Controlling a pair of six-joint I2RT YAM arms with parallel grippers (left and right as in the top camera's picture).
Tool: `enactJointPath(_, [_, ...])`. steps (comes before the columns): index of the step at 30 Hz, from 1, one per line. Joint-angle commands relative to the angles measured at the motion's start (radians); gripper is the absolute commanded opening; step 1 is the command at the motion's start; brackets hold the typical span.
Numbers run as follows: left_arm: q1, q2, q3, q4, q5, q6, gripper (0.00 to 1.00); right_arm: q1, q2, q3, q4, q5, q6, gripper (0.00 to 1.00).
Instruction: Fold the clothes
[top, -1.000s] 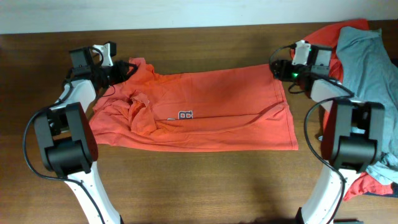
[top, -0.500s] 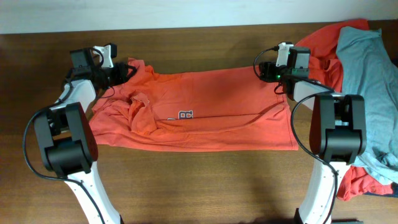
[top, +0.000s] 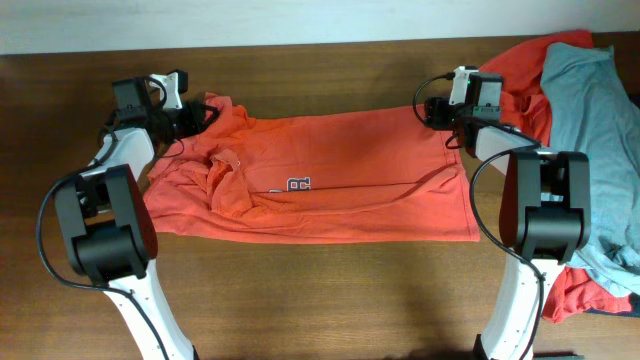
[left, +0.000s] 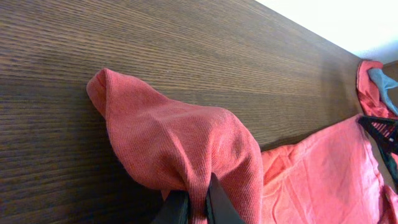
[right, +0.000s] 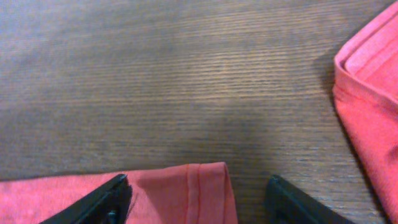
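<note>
1. Nearest the arm bases, the bare brown surface (top: 330, 290) runs up to the lower hem of the spread orange-red T-shirt (top: 350, 160). The shirt lies flat across the middle, between the two arms.
2. A small chest print (top: 297, 185) sits on it just left of centre. Beside the print, toward the left, the cloth is bunched into a rumpled fold (top: 225, 180).
3. At the shirt's far left corner, the left claw (left: 189, 208) is clenched on the fabric, which humps up over the wood.
4. At the far right corner, the right claw (right: 199, 186) is released, its jaws wide apart with the hemmed corner lying between them. I cannot tell whether they touch the cloth.
5. Farther right, a light grey-blue T-shirt (top: 590, 110) drapes over another orange-red T-shirt (top: 520, 60) in a heap at the surface's right edge.
</note>
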Motion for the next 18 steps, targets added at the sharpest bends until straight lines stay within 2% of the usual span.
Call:
enactJointPath(1, [0.003, 0.009, 0.014, 0.002, -0.013, 0.021, 0.03, -0.005, 0.03, 0.006, -0.039, -0.005, 0.009, 0.61])
enactJointPath(4, [0.003, 0.009, 0.013, 0.002, -0.013, 0.021, 0.03, -0.005, 0.03, 0.005, -0.057, -0.005, 0.009, 0.57])
enactJointPath(7, [0.003, 0.009, 0.014, -0.003, -0.012, 0.021, 0.03, -0.005, 0.03, 0.005, -0.064, -0.006, 0.009, 0.39])
enactJointPath(12, [0.003, 0.009, 0.014, -0.005, -0.013, 0.021, 0.03, -0.001, 0.03, 0.005, -0.071, -0.032, 0.009, 0.34])
enactJointPath(14, [0.003, 0.009, 0.014, -0.005, -0.013, 0.021, 0.03, 0.002, 0.03, 0.005, -0.07, -0.031, 0.009, 0.27])
enactJointPath(15, [0.003, 0.009, 0.014, -0.005, -0.013, 0.021, 0.03, 0.003, 0.03, 0.005, -0.07, -0.031, 0.009, 0.19])
enactJointPath(18, [0.003, 0.009, 0.014, -0.005, -0.013, 0.021, 0.03, 0.004, 0.03, 0.005, -0.07, -0.031, 0.009, 0.04])
